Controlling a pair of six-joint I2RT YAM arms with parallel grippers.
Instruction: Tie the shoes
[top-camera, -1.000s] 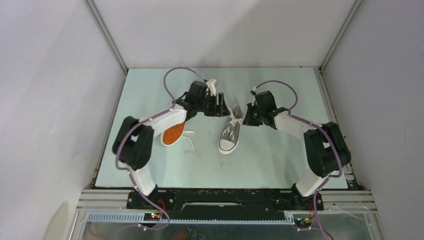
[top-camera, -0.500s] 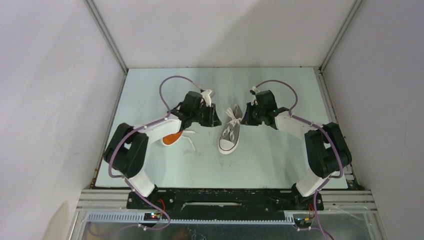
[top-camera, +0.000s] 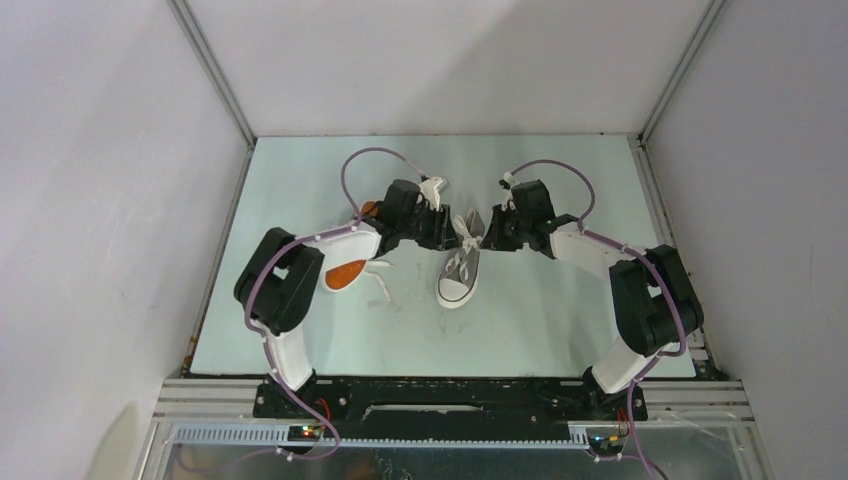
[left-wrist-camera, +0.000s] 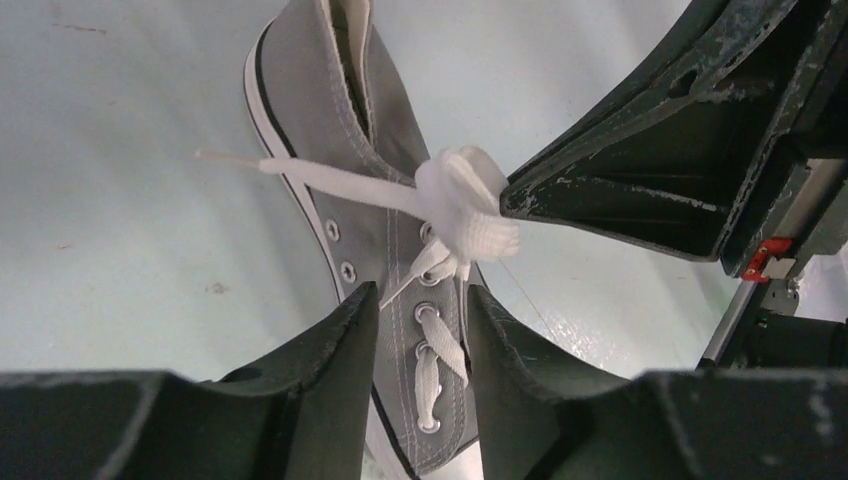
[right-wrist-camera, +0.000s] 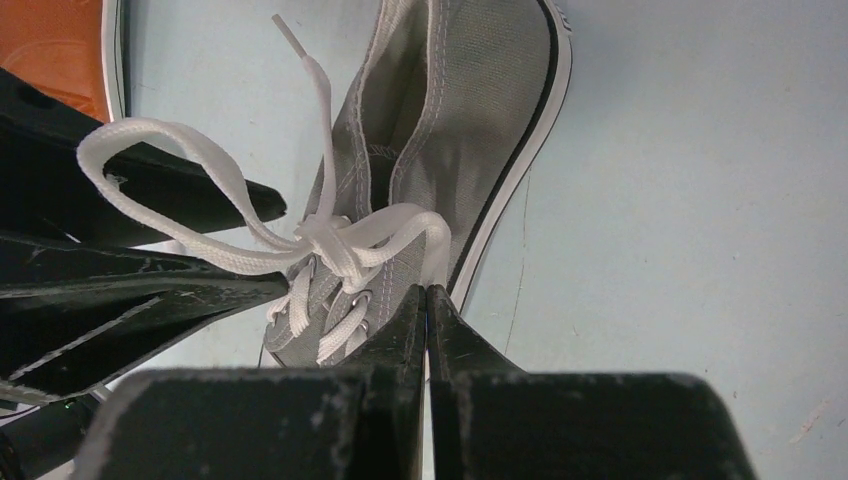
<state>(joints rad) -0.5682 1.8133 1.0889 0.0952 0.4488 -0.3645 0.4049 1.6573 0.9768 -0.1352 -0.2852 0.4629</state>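
Note:
One grey shoe (top-camera: 460, 270) stands upright mid-table, toe toward the arm bases. The other shoe (top-camera: 347, 273) lies overturned with its orange sole up, half under the left arm. My left gripper (top-camera: 443, 228) (left-wrist-camera: 422, 295) hangs open over the upright shoe (left-wrist-camera: 330, 120), its fingers (left-wrist-camera: 350, 330) straddling the laced eyelets without holding anything. My right gripper (top-camera: 491, 228) (right-wrist-camera: 428, 292) is shut at the shoe's (right-wrist-camera: 470, 110) right side, with one white lace loop (right-wrist-camera: 425, 228) running into its tips. A second loop (right-wrist-camera: 150, 150) drapes across a left finger. The knot (left-wrist-camera: 465, 195) sits a short way from the right gripper's tip.
The pale table (top-camera: 560, 320) is boxed in by white walls and metal frame posts (top-camera: 215, 75). The overturned shoe's loose lace (top-camera: 383, 285) trails on the mat left of the upright shoe. Purple cables arch over both wrists.
My left gripper drew back to the left, narrowing its jaws, then returned to the upright shoe with the jaws closing. The right arm stayed put, shut.

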